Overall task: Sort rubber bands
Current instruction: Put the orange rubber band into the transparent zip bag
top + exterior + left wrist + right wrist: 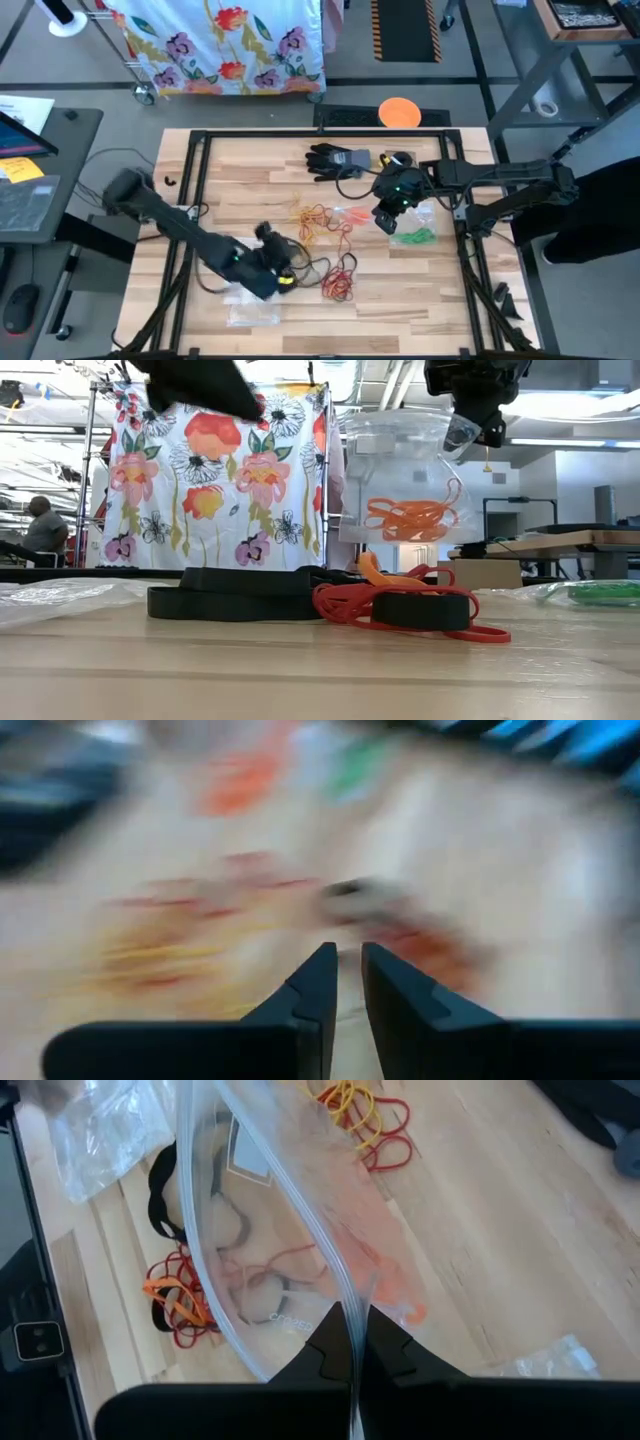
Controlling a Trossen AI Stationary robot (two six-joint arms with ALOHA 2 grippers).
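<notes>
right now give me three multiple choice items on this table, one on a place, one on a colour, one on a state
1. Where does the black glove lie?
A. on the table's far side
B. inside a bag
C. under the left arm

2. What colour are the thin rubber bands inside the clear plastic bag held up off the table?
A. green
B. orange
C. black

3. How are the right gripper's fingers?
A. wide open
B. shut on nothing
C. shut on the bag's edge

Answers: 1 A, the high view shows it near the far edge. 2 B, the low view shows orange loops in the hanging bag. 3 C, the right wrist view shows the bag's edge pinched between them.
</notes>
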